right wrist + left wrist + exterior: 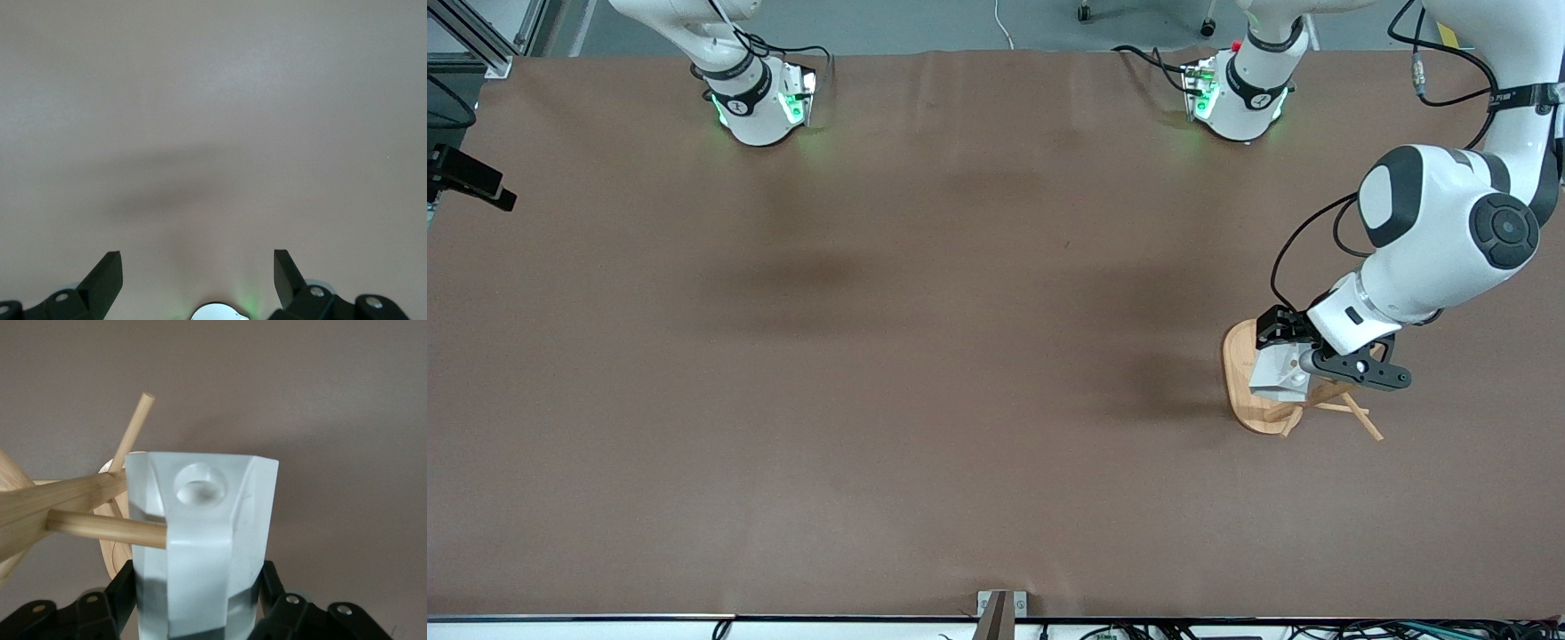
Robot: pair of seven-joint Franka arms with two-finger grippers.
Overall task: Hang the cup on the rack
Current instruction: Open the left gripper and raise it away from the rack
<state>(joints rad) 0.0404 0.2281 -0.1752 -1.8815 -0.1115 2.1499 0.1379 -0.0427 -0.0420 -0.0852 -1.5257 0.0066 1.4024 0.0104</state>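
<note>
No text, label, brand or number is showing legibly on anything in these views.

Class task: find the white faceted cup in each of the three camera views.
Front view: cup in the left claw, over the rack.
Left wrist view: cup fills the centre, a peg touching it.
Right wrist view: not in it.
Shared landmark: the rack.

The right gripper (198,270) hangs with its two dark fingers (105,277) spread wide apart and nothing between them. Ahead of the jaws lies only bare brown table (213,100), crossed by a soft dark shadow (167,190). Between the finger bases, a white rounded part (215,312) shows with a faint green glow beside it.
</note>
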